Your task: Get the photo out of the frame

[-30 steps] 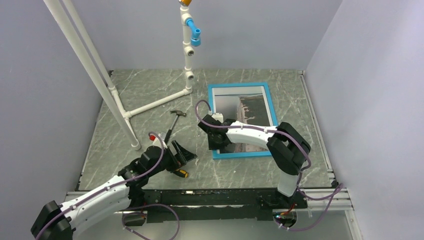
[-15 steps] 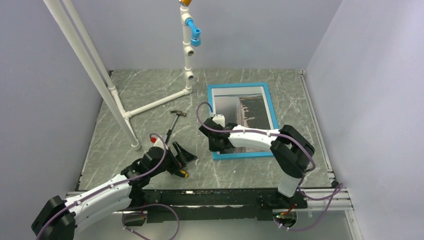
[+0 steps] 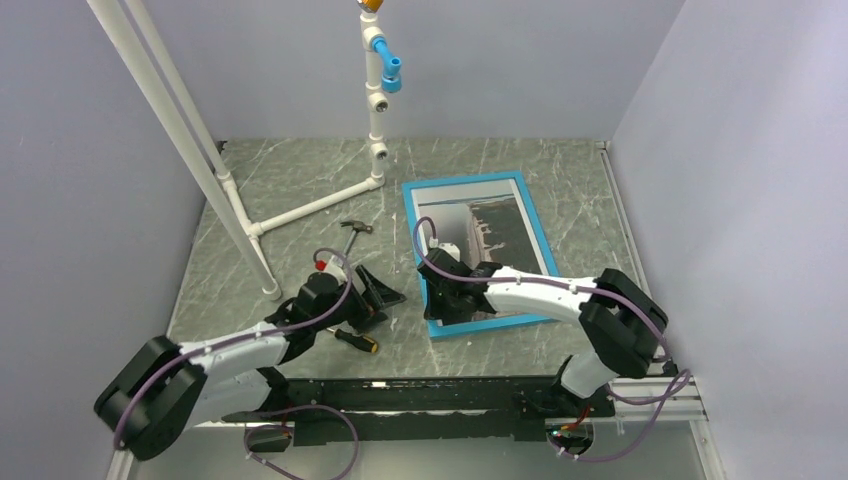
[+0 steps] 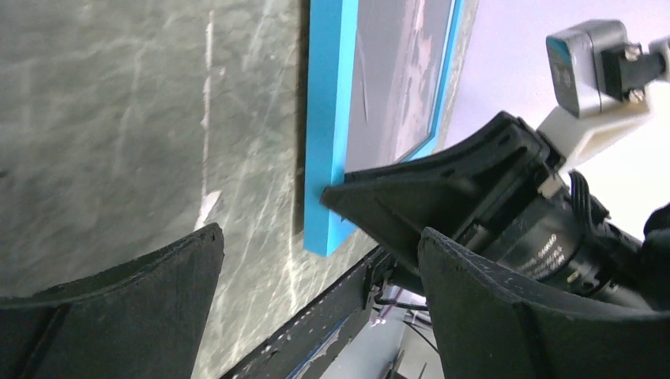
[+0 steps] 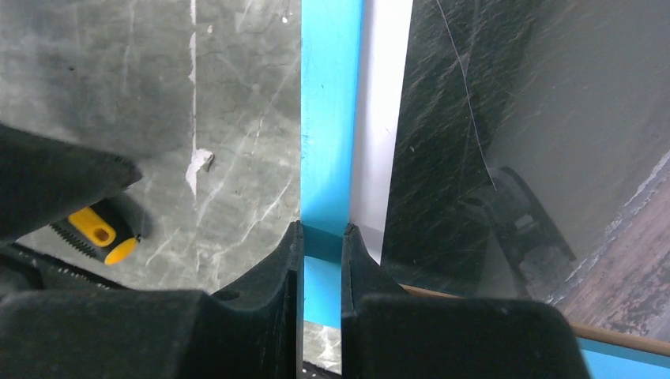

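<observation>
Blue frame (image 5: 330, 118) edge is pinched by the right gripper (image 5: 321, 233), plain only in its wrist view. The photo (image 5: 490, 118) sits inside the frame on the table's (image 3: 300, 180) right side. The left gripper (image 4: 320, 237) is spread wide nearby. White print (image 4: 543, 243) on the right gripper's body is unreadable

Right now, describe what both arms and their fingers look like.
The left arm and right arm match: white shells over black joints, each with a purple cable looping along it. The left fingers and right fingers are matte black, broad and wedge-shaped. A small red spot sits on the left wrist.
</observation>
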